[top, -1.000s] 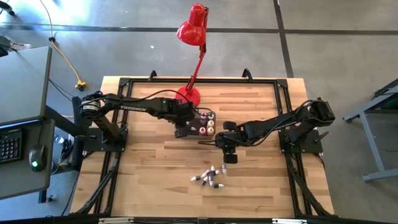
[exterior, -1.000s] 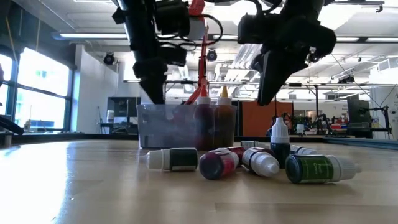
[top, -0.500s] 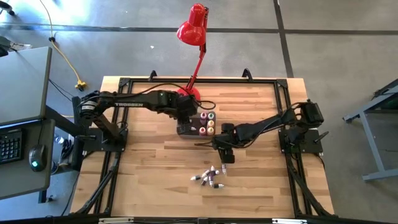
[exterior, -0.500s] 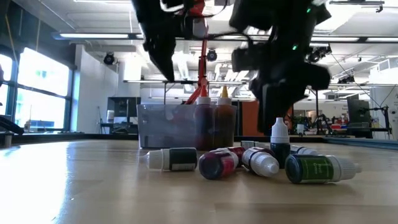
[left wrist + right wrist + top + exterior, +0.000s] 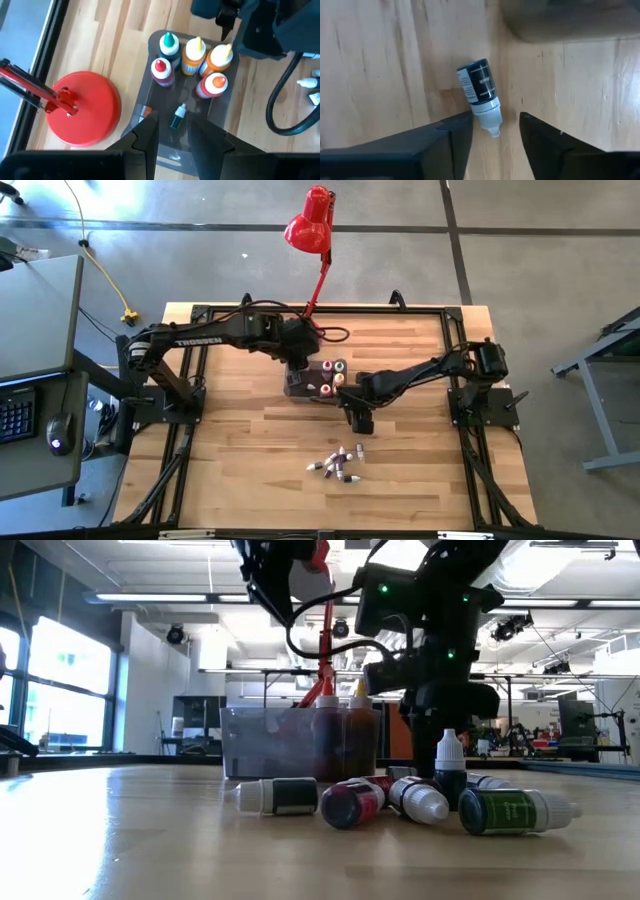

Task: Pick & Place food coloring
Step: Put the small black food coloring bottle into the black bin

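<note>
Right pincer [image 5: 490, 135] is parted, nothing between the fingers; it hangs over a dark bottle [image 5: 481, 96] w/ white cap lying flat on the bench [image 5: 240, 460]. The cap tip sits in the gap between the fingers, whether touching them I can't tell. In the high view the right pincer [image 5: 361, 420] is just at 4 o'clock of the grey tub [image 5: 318, 379], and that bottle is in plain view just at 6 o'clock of the pincer.

Left pincer [image 5: 172, 137] is also parted and empty, above the tub [image 5: 222, 107]. Inside the tub: five bottles upright, one green-capped [image 5: 169, 45], one red-capped [image 5: 161, 71], three orange-yellow [image 5: 192, 52], plus a small dark green bottle [image 5: 177, 116] lying flat nearer the fingers. The tub's near edge is cut off behind the fingers. At 12 o'clock of the tub stands the red lamp base [image 5: 82, 107]; the lamp head [image 5: 308, 225] leans out past the bench's 12 o'clock edge.

Loose bottles [image 5: 335, 464] lie in a cluster toward 6 o'clock of the right pincer, too small from above to count. The low view shows several on their sides [image 5: 350, 802] and one upright [image 5: 450, 762]; those behind overlap, colours hard to sort.
</note>
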`<action>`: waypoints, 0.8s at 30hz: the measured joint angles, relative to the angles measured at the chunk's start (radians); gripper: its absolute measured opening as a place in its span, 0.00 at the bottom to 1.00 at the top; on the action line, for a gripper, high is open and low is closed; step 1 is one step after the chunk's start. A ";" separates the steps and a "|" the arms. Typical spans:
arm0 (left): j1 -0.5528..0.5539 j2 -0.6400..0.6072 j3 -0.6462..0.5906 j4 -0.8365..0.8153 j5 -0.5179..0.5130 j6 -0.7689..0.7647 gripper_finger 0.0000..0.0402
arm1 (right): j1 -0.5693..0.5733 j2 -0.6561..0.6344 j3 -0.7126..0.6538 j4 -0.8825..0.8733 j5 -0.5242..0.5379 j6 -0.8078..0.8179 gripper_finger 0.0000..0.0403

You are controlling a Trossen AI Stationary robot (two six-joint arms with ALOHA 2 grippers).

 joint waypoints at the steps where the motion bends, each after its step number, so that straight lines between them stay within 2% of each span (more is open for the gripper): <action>1: 0.000 0.000 0.003 -0.005 0.000 0.000 0.24 | 0.000 0.000 0.000 0.003 -0.008 -0.007 0.36; 8: 0.000 0.000 0.004 -0.012 0.000 -0.003 0.24 | 0.003 0.001 0.000 0.040 -0.125 -0.065 0.17; 11: 0.000 0.000 0.004 -0.012 0.000 -0.003 0.24 | 0.004 0.001 0.000 0.043 -0.136 -0.054 0.11; 15: 0.000 0.000 0.004 -0.021 -0.001 -0.004 0.24 | 0.004 0.001 0.000 0.043 -0.150 -0.033 0.11; 18: 0.000 0.000 0.004 -0.045 -0.001 -0.024 0.24 | 0.006 -0.007 0.000 0.039 -0.221 -0.008 0.11; 21: 0.000 -0.006 0.004 -0.088 -0.003 -0.057 0.24 | 0.026 -0.040 0.001 0.046 -0.274 0.022 0.13; 24: 0.000 -0.017 0.004 -0.115 -0.008 -0.084 0.24 | 0.053 -0.092 0.002 0.053 -0.281 0.023 0.13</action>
